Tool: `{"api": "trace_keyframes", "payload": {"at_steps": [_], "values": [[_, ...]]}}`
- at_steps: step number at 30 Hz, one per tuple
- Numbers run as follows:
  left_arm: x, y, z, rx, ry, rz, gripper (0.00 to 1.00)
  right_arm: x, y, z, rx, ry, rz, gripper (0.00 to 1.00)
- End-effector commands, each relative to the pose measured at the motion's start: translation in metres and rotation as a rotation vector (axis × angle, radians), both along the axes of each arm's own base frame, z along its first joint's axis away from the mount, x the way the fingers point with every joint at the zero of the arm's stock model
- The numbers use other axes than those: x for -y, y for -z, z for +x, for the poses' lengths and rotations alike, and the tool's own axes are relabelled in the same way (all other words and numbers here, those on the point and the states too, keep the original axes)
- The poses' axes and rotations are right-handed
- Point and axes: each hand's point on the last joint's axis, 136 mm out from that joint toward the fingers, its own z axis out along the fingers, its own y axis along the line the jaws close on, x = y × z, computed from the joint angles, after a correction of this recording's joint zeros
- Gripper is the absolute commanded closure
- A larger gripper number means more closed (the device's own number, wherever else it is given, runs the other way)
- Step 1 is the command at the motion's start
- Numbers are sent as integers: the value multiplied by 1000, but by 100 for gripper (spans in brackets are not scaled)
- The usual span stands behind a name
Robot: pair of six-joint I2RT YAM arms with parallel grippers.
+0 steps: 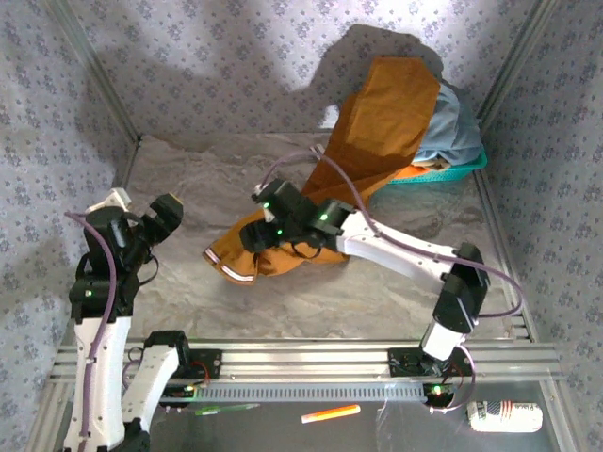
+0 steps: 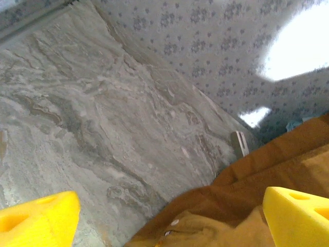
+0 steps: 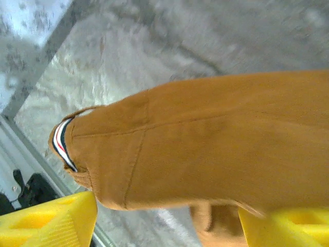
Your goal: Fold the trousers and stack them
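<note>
On the grey marbled surface (image 1: 188, 179) the mustard-brown trousers (image 1: 377, 122) lie stretched in a long diagonal. Their far end hangs over the teal basket (image 1: 452, 171) in the back right corner, on top of a light blue garment (image 1: 462, 132). Their near end rests in a bunch about the middle of the surface. At this near end the striped waistband lining (image 1: 236, 273) is turned outward, toward the left arm.

The right tool (image 1: 254, 235) is directly over the bunched end. From the right wrist, its two yellow fingers (image 3: 46, 221) stand wide apart. The trousers (image 3: 205, 139) fill the space just beyond them, and the cloth overlaps the right finger's tip. The lining (image 3: 61, 144) shows white, red and dark stripes at the fold. This tool is open and does not clamp the cloth.

The left tool (image 1: 168, 212) is over bare surface at the left, apart from the trousers. From the left wrist, its yellow fingers (image 2: 38, 218) are spread wide with nothing between them, so it is open too. An edge of the trousers (image 2: 267, 170) lies ahead of it, to the right.
</note>
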Motion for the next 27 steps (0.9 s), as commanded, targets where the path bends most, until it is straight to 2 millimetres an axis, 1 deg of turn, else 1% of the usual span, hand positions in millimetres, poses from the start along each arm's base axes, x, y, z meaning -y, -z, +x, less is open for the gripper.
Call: {"api": "trace_keyframes", "payload": {"at_steps": [1,2,3,4,7,9,10,11,12,15,18,20,21,23,25,27], "values": [[23,30,8,-102,126,6,9,67,-47,30,103,148,48,23],[28,38,9,-126,148,12,8,88,-45,40,102,203,42,22],[36,47,10,-149,172,22,5,113,-39,50,95,270,28,22],[44,57,10,-172,199,35,1,137,-33,58,88,328,15,22],[69,80,4,-228,278,84,1,198,-13,72,49,484,13,16],[83,86,-3,-235,327,101,0,229,1,80,21,559,30,12],[92,87,-8,-232,366,111,0,241,16,82,-7,581,28,10],[101,82,-7,-202,396,116,0,250,24,87,-21,600,33,9],[109,81,-9,-196,426,129,0,259,34,92,-45,621,32,9],[133,85,-13,-211,504,209,0,268,63,107,-114,633,53,8],[160,101,-15,-245,563,283,0,266,99,119,-196,646,29,8],[178,120,-16,-280,597,305,0,259,124,122,-241,630,5,8],[191,131,-17,-293,622,304,0,256,136,124,-264,627,-6,9],[212,147,-21,-315,669,311,0,248,156,128,-296,613,-22,11],[229,155,-26,-321,711,338,0,240,172,132,-330,597,-18,15],[243,157,-33,-307,753,381,0,237,188,135,-355,594,-56,20]]}}
